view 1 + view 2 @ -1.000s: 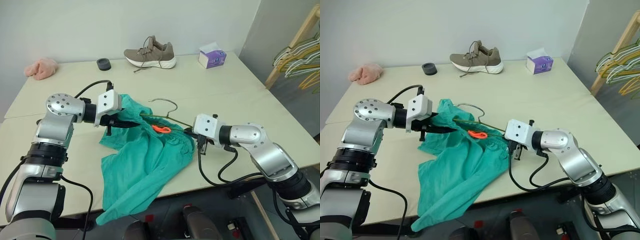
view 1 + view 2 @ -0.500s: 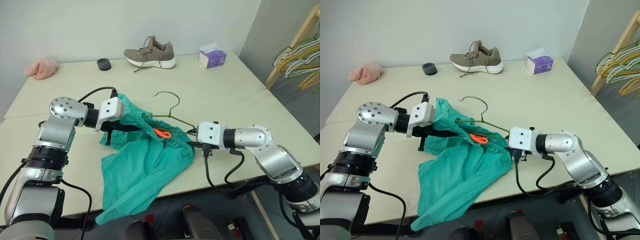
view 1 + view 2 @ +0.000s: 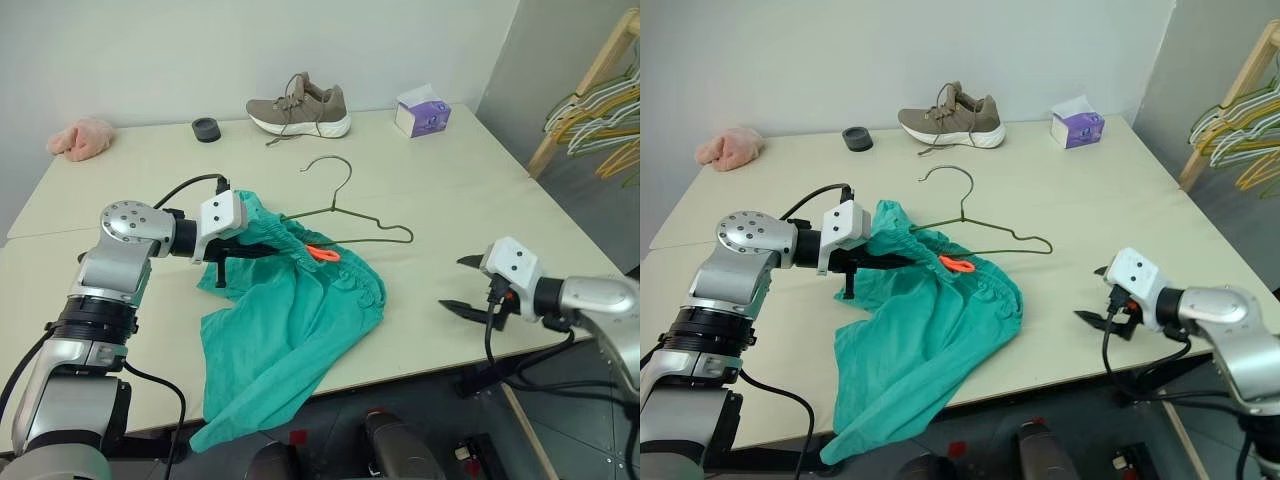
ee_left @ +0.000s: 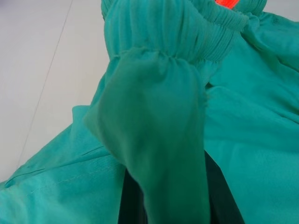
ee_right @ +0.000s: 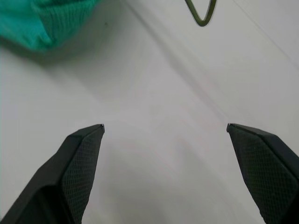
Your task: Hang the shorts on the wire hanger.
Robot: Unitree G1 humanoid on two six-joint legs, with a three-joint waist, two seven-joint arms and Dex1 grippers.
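Right gripper (image 3: 463,284), jaws now apart, has released the hanger (image 3: 345,212) and withdrawn; left gripper (image 3: 258,250) stays clamped on the shorts (image 3: 290,320), apparently only part-threaded.

1. Head views: bright, even, diffuse light; the pale cream table (image 3: 450,180) shows no glare.
2. Soft, short shadows lie under the teal-green fabric shorts (image 3: 290,320) and the taupe lace-up sneaker (image 3: 300,103).
3. Straight edges bow slightly toward the frame borders.
4. Left wrist view: nearest fabric fold is soft and out of focus.
5. Right wrist view: table surface slightly washed out; a diffuse shadow lies beside the cloth.
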